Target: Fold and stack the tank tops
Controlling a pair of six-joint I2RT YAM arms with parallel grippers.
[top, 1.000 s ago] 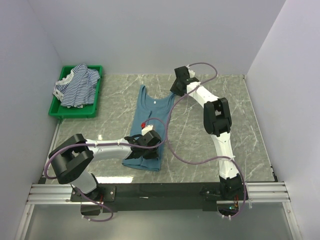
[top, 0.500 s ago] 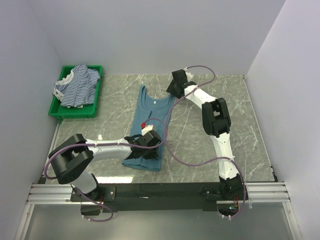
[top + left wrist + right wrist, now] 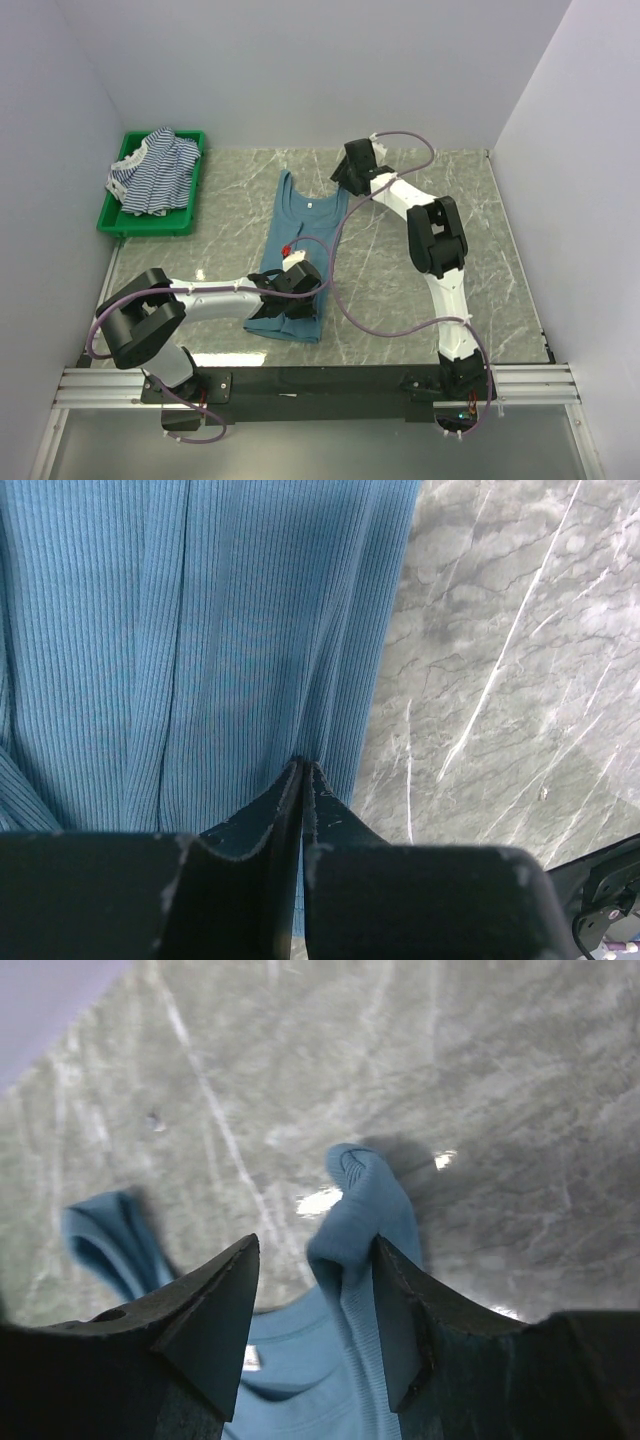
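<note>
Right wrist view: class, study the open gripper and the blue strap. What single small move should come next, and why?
Probably close the right gripper on the strap. Its jaws stand open with the raised strap between them, not yet gripped. The left gripper is shut on the teal top near its side edge, so both ends would then be held for folding.

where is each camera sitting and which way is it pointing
Top external: above and behind the robot, looking down at the table, blue top, green bin; left arm and right arm show.
Left wrist: on the left arm, looking down past the shut left gripper pinching the blue top.
Right wrist: on the right arm, looking past the open right gripper at a shoulder strap.
Shared: all show the blue top and table.
</note>
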